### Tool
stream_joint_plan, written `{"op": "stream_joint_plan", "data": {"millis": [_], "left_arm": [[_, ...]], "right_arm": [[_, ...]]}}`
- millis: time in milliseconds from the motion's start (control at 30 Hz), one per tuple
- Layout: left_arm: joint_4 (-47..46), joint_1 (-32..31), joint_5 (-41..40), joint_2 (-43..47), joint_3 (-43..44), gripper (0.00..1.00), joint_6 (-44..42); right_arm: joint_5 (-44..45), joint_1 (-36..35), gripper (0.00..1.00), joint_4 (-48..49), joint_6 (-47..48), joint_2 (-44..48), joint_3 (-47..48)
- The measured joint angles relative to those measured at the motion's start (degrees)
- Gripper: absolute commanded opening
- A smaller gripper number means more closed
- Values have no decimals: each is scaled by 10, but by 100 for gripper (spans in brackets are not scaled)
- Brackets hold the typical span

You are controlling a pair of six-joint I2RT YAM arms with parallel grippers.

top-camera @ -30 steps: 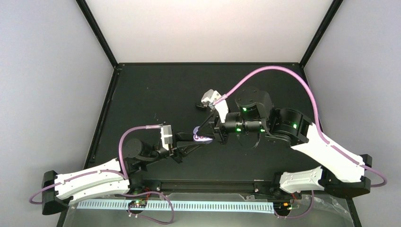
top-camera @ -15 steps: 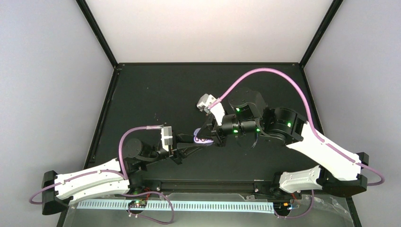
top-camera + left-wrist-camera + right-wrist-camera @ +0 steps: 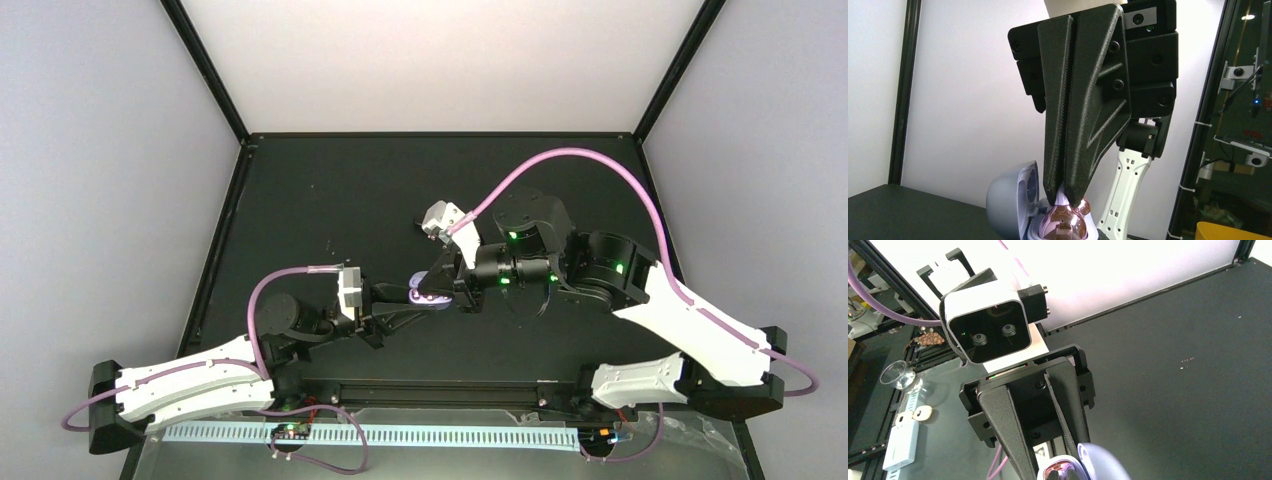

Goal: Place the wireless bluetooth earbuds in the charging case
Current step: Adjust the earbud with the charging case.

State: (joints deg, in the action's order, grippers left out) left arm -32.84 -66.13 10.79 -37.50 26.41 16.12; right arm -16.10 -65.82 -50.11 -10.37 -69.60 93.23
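The charging case (image 3: 425,290) is lifted off the black mat with its lid (image 3: 1008,200) open. My left gripper (image 3: 415,300) is shut on its base, and its fingers (image 3: 1013,440) straddle the case (image 3: 1103,465) in the right wrist view. My right gripper (image 3: 1064,197) comes down from above, shut on the pale lavender tip of a glossy copper-coloured earbud (image 3: 1063,225) that sits in the case's near socket. A second earbud (image 3: 1084,207) shows just behind it. In the right wrist view only the tips of my right gripper (image 3: 1060,476) show, over the case.
Both arms meet above the middle of the black mat (image 3: 330,190). A few tiny specks (image 3: 328,245) lie on the mat to the left. Beyond the table's near edge are a glass dish (image 3: 895,374) and a pale strip (image 3: 900,442).
My right gripper shifted a little left over the open case, then eased back slightly. My left gripper has held the case almost still.
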Motion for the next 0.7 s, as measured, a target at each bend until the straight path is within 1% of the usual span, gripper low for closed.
{"op": "stream_joint_plan", "data": {"millis": [267,700], "left_arm": [[-11,0,8,0,0,1,10],[-19,0,15,0,0,1,15]], "right_arm": [[-4,-3,1,31,5,13,-18],[7,-17,1,52,23,20,-30]]}}
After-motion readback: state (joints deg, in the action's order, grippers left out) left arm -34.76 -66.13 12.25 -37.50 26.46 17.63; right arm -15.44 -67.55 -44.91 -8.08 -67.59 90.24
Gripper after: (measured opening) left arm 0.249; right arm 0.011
